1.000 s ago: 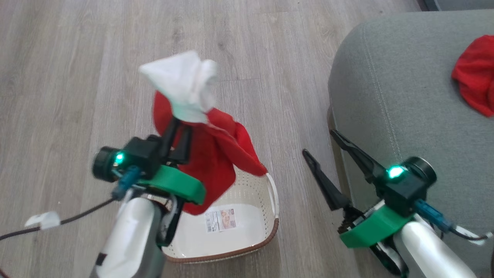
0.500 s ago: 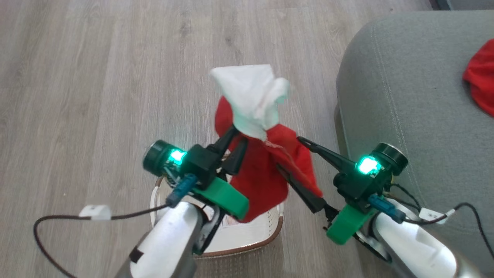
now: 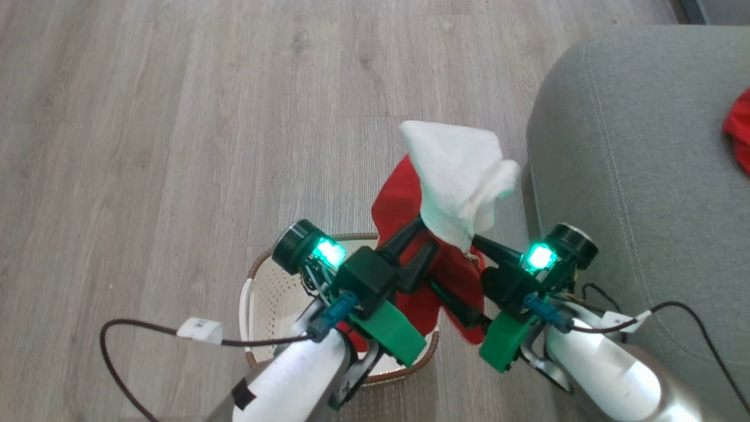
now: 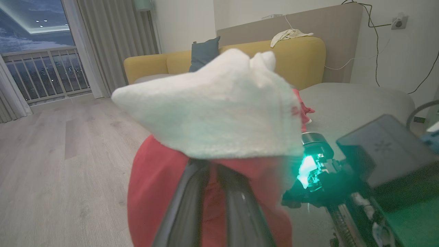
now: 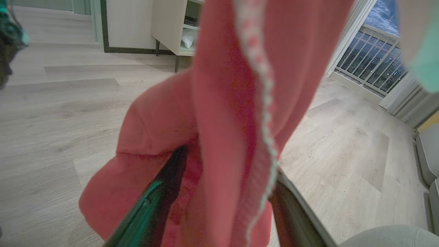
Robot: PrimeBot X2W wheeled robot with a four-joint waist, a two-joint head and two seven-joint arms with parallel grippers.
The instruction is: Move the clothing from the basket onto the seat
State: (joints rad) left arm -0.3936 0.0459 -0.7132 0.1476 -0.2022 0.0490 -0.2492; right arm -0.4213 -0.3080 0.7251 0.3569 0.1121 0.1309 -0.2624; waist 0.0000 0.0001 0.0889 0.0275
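My left gripper [image 3: 426, 231] is shut on a red garment with a white part [image 3: 457, 176] and holds it up above the floor, just left of the seat [image 3: 633, 176]. In the left wrist view the white part [image 4: 219, 113] droops over the fingers [image 4: 185, 202]. My right gripper [image 3: 451, 261] is open, with one finger on each side of the hanging red fabric [image 5: 223, 113]. The cream basket [image 3: 261, 275] stands on the floor under my left forearm, its inside mostly hidden. A second red garment [image 3: 739, 126] lies on the seat at the right edge.
Pale wood floor [image 3: 176, 146] spreads to the left and ahead. A dark cable with a white tag [image 3: 199, 331] loops by my left forearm. A yellow sofa [image 4: 301, 58] stands behind the seat, and a cabinet [image 5: 147, 24] stands across the room.
My left gripper has carried the red and white garment to the right, up to the seat's edge. My right gripper has come in around the hanging red fabric. The head camera has shifted too.
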